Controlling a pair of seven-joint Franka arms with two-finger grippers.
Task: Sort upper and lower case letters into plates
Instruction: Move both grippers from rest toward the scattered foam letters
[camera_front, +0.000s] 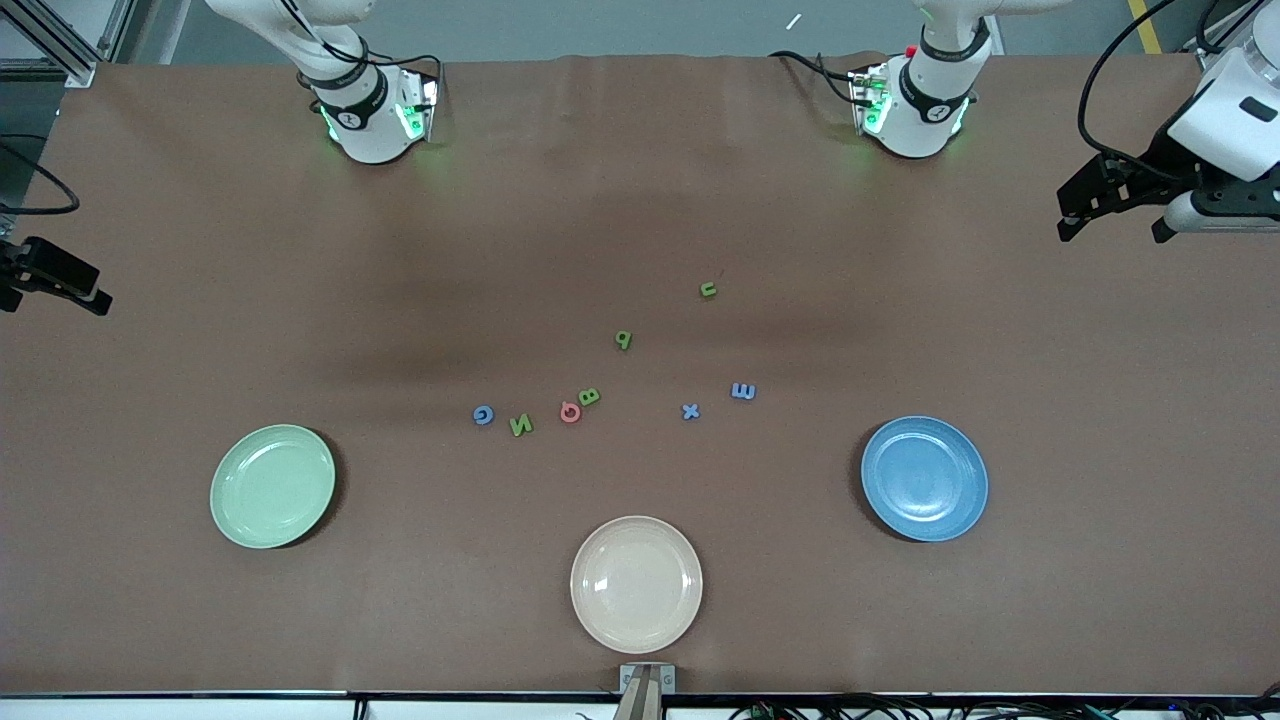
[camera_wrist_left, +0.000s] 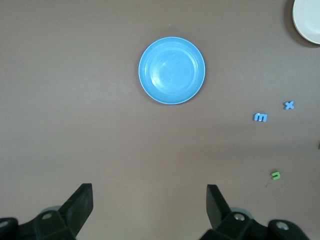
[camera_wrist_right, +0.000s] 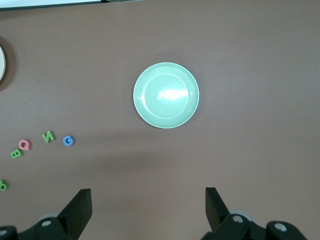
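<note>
Brown table (camera_front: 200, 250), cream plate (camera_front: 636, 584) between green plate (camera_front: 272, 486) and blue plate (camera_front: 924, 478); both end effectors spread, empty

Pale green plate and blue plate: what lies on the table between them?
Front view: the cream plate sits between the pale green plate and the blue plate, slightly nearer the camera. The letters lie farther back.
</note>
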